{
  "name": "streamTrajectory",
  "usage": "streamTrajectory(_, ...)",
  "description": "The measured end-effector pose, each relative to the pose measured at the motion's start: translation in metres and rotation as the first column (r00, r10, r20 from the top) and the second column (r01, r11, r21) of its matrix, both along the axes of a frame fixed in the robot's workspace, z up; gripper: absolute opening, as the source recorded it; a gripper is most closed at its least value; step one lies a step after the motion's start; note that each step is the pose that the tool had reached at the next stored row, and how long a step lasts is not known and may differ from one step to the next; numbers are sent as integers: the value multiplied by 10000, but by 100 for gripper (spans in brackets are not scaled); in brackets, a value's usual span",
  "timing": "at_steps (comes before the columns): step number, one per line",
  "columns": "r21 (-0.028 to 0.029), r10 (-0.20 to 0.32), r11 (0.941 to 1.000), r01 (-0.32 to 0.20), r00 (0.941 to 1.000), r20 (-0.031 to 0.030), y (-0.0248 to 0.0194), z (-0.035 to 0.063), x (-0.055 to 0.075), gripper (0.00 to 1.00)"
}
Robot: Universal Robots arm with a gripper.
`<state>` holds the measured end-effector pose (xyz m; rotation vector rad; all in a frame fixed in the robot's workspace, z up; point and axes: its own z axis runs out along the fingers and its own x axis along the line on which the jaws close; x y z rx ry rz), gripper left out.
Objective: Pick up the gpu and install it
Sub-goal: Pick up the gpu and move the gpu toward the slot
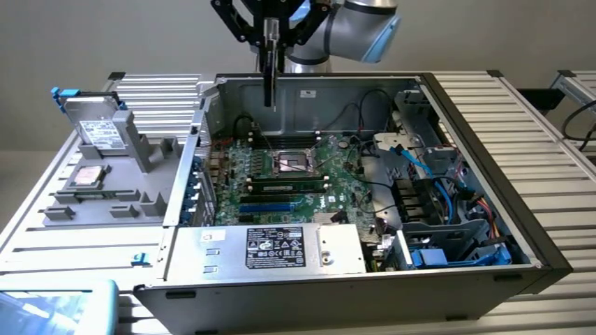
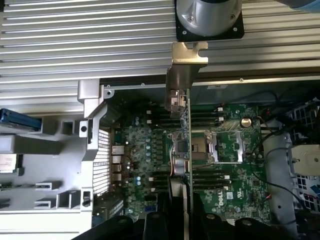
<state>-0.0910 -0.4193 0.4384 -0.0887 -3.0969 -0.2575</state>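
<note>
gpu (image 1: 269,73) above motherboard (image 1: 244,166), cables (image 1: 416,166) alongside

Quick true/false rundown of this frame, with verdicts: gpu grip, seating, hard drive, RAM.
1. The gripper has its jaws closed on the gpu, which hangs edge-down. True.
2. The gpu is seated in a slot on the motherboard. False: it hangs above the board, clear of the slots.
3. The hard drive is mounted inside the case. False: it stands in the grey holder outside the case, on the exterior view's left.
4. A green memory stick sits in a slot beside the CPU socket. True.
</note>
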Motion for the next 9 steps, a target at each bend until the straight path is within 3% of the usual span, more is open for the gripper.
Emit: streamTrajectory(9, -28, 1, 10000, -1, 10000, -1, -1, -20, 405, 29)
